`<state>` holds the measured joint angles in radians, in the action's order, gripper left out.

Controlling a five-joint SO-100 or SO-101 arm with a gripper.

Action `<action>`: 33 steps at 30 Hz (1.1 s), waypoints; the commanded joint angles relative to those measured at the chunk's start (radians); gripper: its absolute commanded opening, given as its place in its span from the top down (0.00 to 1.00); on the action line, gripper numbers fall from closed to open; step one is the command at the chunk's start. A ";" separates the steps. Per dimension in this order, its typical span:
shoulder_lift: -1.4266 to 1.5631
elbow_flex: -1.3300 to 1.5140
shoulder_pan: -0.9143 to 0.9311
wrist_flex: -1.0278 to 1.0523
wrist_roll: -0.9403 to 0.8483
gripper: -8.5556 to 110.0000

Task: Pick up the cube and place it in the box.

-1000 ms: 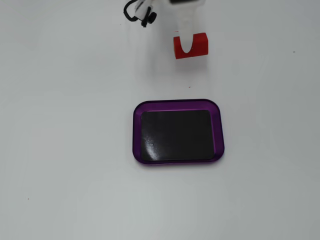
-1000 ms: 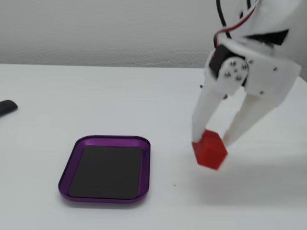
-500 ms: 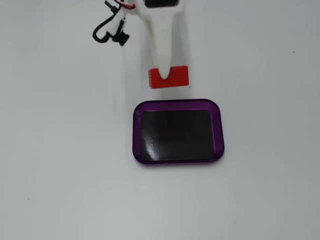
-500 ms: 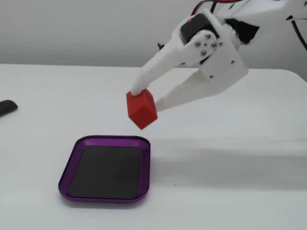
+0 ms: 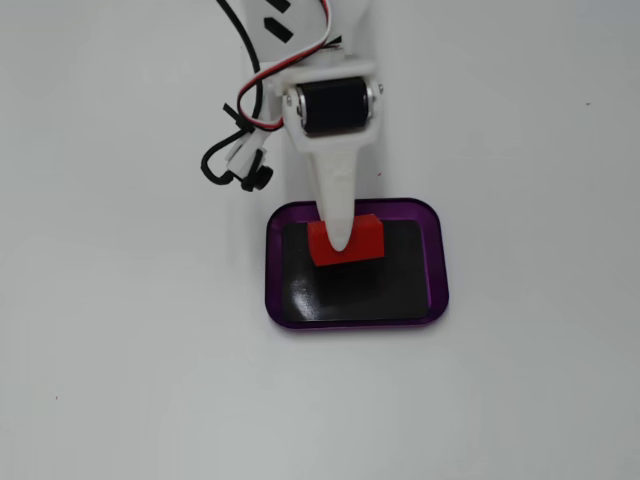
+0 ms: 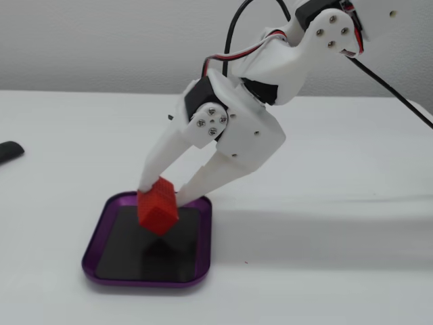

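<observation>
The red ridged cube (image 5: 362, 243) (image 6: 157, 208) hangs tilted just above the black bottom of the box, held between the white fingers of my gripper (image 5: 343, 246) (image 6: 162, 193), which is shut on it. The box (image 5: 437, 262) (image 6: 95, 233) is a shallow purple-rimmed tray on the white table. Seen from above in a fixed view, the upper finger (image 5: 336, 205) covers the cube's middle. In the side fixed view the cube's shadow falls on the tray floor beneath it; the cube looks slightly off the floor.
Black, red and white cables (image 5: 235, 150) loop off the arm to the left of the tray's far edge. A dark object (image 6: 9, 151) lies at the left edge of the side fixed view. White table surrounds the tray.
My gripper carried the cube from the far side of the table, lifted it, and brought it over the tray, now lowered close to the tray's black bottom.
</observation>
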<state>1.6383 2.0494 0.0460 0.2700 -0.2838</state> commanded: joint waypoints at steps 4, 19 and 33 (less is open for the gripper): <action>0.006 -0.041 0.002 -0.015 -0.005 0.93; 0.149 0.012 0.009 0.048 -0.003 0.80; 0.930 0.141 0.017 0.426 0.103 0.80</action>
<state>2.3976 2.1460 0.0568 0.6412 -0.2178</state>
